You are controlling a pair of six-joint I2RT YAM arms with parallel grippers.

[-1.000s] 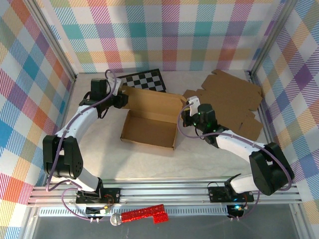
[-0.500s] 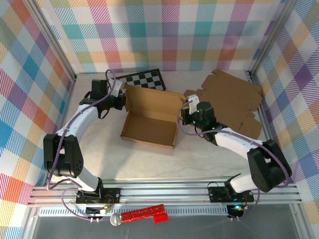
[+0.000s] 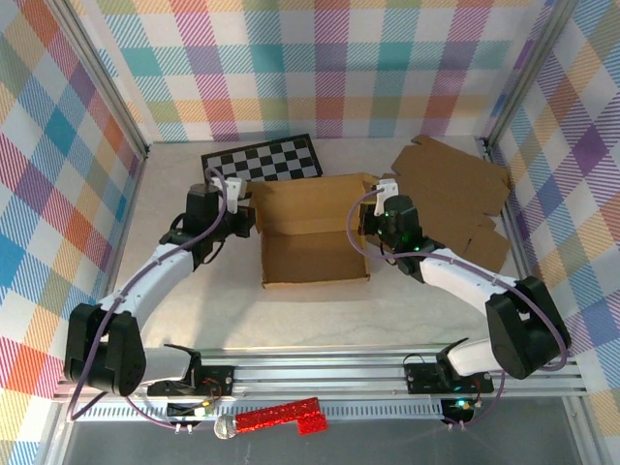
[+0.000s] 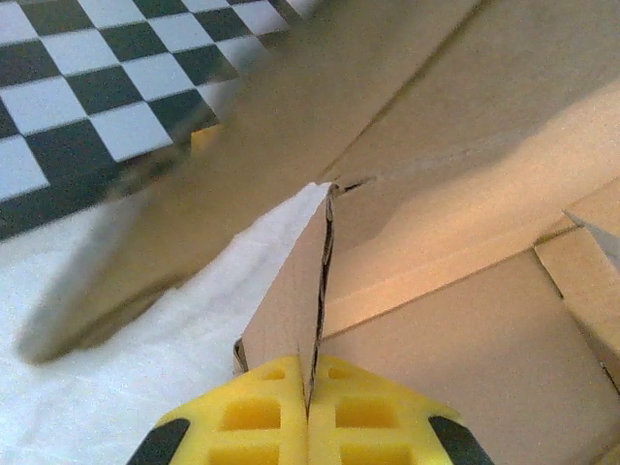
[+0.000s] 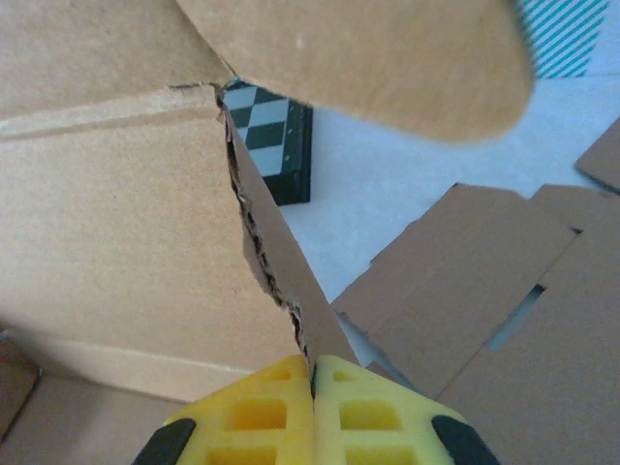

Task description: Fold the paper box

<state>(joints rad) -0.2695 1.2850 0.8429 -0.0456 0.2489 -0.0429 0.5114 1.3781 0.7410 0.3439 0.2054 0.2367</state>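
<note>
Jaws both clamped: left on paper box point(image 3: 315, 247) left wall, right opposite wall.

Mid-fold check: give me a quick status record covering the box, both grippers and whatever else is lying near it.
box: cardboard box, top open, in the middle of the table
left gripper: shut on the box's left side wall
right gripper: shut on the box's right side wall
behind box: checkerboard, lying flat
far right: flat cardboard sheets, unfolded
</note>
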